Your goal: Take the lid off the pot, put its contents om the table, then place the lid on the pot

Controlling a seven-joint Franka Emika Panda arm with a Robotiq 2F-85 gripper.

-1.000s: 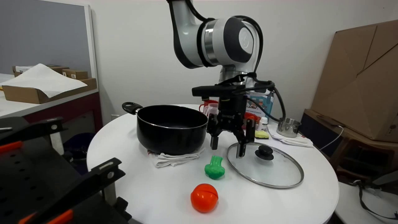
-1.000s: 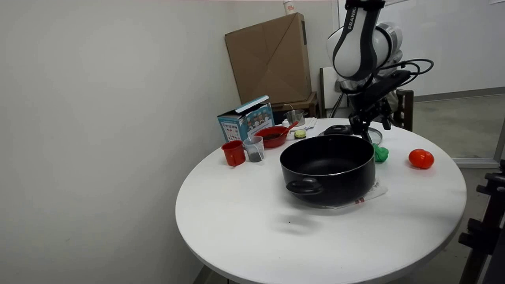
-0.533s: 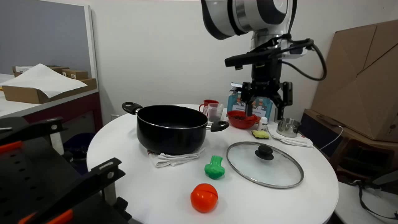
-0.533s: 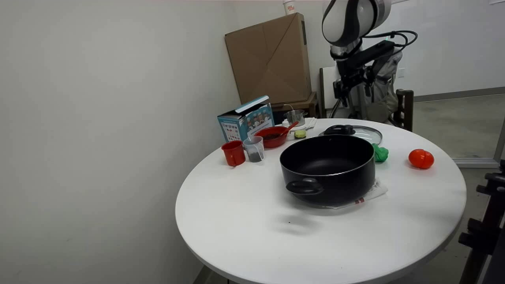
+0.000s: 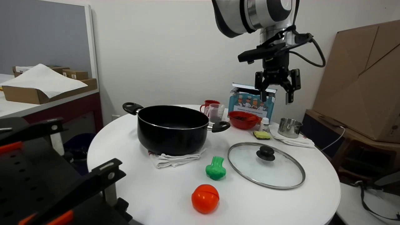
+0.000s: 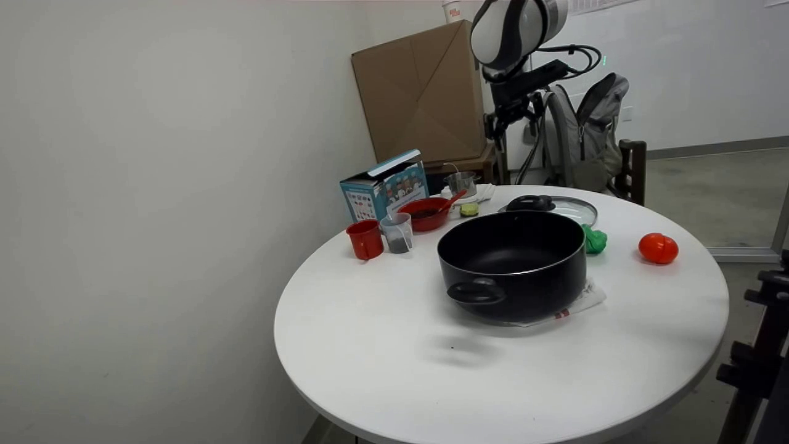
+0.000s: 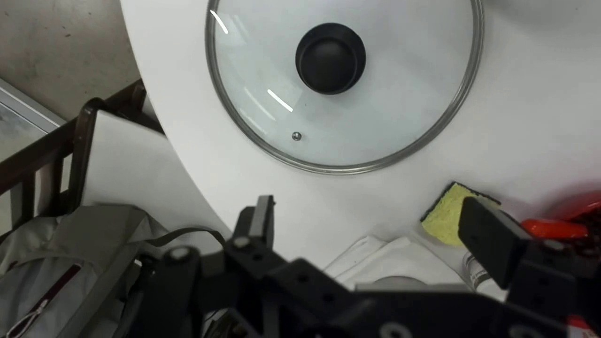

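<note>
In an exterior view, the lid (image 5: 266,168) lies flat on the table (image 5: 259,207) with its knob (image 5: 266,152) upward. This placement presumably serves the closing step: the knob presents a grasp point from above for the gripper (image 5: 276,97). The gripper hangs well above the table, released; its jaws stand spread with nothing between them. The pot (image 5: 172,137) rests upright on a folded cloth (image 5: 176,161), which probably shields the table. The green item (image 5: 216,169) sits just beside the lid, and the red ball (image 5: 205,198) sits apart from both, nearer the foreground. Both items are on the table, so the unloading step is judged complete; refitting the lid remains.

In an exterior view, no item shows on the visible part of the pot floor (image 6: 505,261). The pot conceals part of the lid and part of the green item. A red mug (image 6: 365,239), a clear measuring cup (image 6: 397,233) and a red bowl (image 6: 425,216) stand grouped to one side, presumably to stay outside the lid's path.

In the wrist view, the knob lies ahead of the jaws, not between them, and one jaw partly overlaps a sponge (image 7: 441,218). The next move likely calls for centring the jaws over the knob before lowering. An off-centre grip could tilt the lid during lifting.
</note>
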